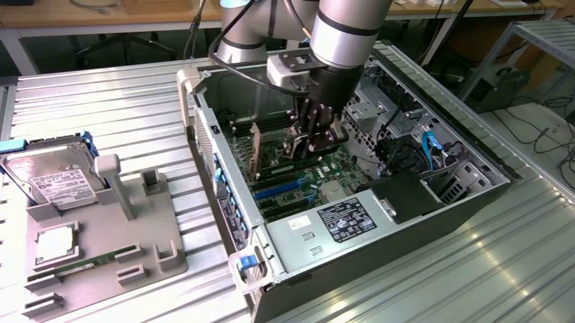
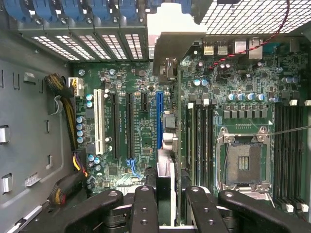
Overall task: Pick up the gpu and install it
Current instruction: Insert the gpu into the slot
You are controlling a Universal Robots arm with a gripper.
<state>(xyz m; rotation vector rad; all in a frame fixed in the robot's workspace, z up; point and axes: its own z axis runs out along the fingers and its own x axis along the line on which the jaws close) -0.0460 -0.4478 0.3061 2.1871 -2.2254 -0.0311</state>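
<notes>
Inside the open computer case [image 1: 225, 195] my gripper [image 1: 306, 145] hangs over the green motherboard [image 1: 314, 178]. It is shut on the gpu [image 1: 256, 151], which stands upright on its edge. The wrist view shows the gpu [image 2: 166, 145] edge-on between my two black fingers [image 2: 146, 206], with its silvery bracket [image 2: 167, 46] up against the case's rear slot openings. The card runs right beside the long blue expansion slot [image 2: 159, 121]. Whether it is seated in a slot cannot be told.
A grey fixture [image 1: 108, 256] on the exterior view's left holds a silver hard drive [image 1: 54, 178], a processor [image 1: 56, 243] and a memory stick [image 1: 85, 264]. In the case are the power supply [image 1: 346, 219], the empty processor socket [image 2: 243, 162], cable bundles [image 2: 65, 104] and blue slot clips [image 2: 73, 9].
</notes>
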